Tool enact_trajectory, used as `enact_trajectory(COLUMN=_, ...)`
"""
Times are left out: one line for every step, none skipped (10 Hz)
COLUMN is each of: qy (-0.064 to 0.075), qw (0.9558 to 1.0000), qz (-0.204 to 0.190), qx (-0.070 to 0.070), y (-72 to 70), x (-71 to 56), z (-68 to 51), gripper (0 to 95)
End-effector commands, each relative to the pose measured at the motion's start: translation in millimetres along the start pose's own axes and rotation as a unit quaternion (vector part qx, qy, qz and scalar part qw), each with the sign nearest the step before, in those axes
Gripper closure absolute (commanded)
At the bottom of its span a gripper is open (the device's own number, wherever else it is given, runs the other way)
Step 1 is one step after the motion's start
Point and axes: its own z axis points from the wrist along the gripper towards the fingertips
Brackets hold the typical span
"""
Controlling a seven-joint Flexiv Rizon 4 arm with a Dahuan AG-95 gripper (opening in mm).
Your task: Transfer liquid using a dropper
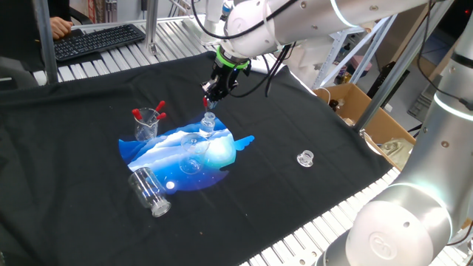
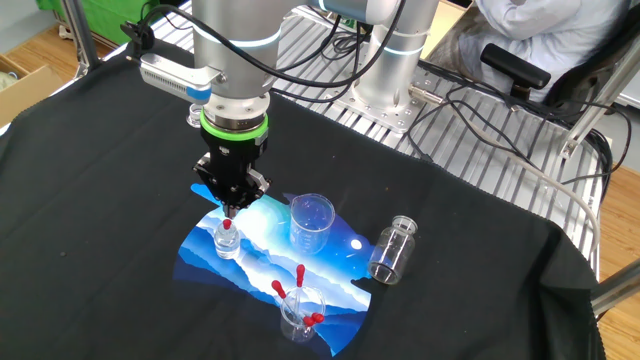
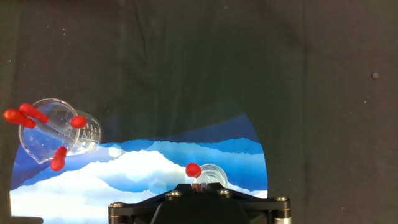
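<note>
Nearest to the camera in the other fixed view stands a small clear cup (image 2: 297,318) with several red-bulbed droppers (image 2: 300,272) sticking out of it. It sits at the front edge of a blue and white mat (image 2: 262,262) that lies on the black surface (image 2: 100,200).

Behind the cup, near the middle of the mat, a clear beaker (image 2: 312,222) stands upright. At about 3 o'clock from the beaker, a clear jar (image 2: 392,251) lies on its side, just off the mat's right edge.

At about 9 o'clock from the beaker, a small glass bottle (image 2: 228,240) stands upright on the left part of the mat. One dropper (image 2: 228,224) stands in its mouth, with the red bulb on top.

Straight above this bottle hangs the claw (image 2: 230,208), pointing down. Its fingers are pressed together, with no gap to see between them, and their tips are at the red bulb. The bulb seems pinched between them, but the tips hide the contact, so I cannot say it for sure.

From the hand view, the red bulb (image 3: 193,169) shows just in front of the claw's body, beside the round rim of the bottle (image 3: 214,173). The cup (image 3: 56,129) with the other droppers (image 3: 28,115) is at about 10 o'clock from it.

In one fixed view, a small clear cap (image 1: 305,158) lies alone on the black cloth, well apart from the mat at about 3 o'clock.
</note>
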Motion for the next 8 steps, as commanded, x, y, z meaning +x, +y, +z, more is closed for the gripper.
enact_trajectory(qy=0.004, qw=1.0000, qz=0.002, qx=-0.003, y=0.6, x=0.0, z=-0.9, gripper=95.0)
enact_trajectory(qy=-0.001, qw=0.9999, qz=0.013, qx=-0.005, y=0.6, x=0.0, z=-0.9, gripper=76.0)
enact_trajectory(qy=-0.003, qw=0.9999, qz=0.012, qx=-0.004, y=0.6, x=0.0, z=-0.9, gripper=76.0)
enact_trajectory(qy=-0.006, qw=0.9999, qz=0.010, qx=-0.003, y=0.5, x=0.5, z=1.9, gripper=76.0)
enact_trajectory(qy=-0.006, qw=0.9999, qz=0.011, qx=-0.003, y=0.4, x=0.8, z=4.1, gripper=57.0)
enact_trajectory(qy=-0.007, qw=0.9999, qz=0.014, qx=-0.003, y=0.3, x=1.4, z=8.6, gripper=57.0)
enact_trajectory(qy=-0.007, qw=0.9999, qz=0.014, qx=-0.003, y=0.2, x=2.0, z=11.3, gripper=57.0)
enact_trajectory(qy=-0.008, qw=0.9999, qz=0.014, qx=-0.003, y=0.1, x=2.5, z=14.3, gripper=57.0)
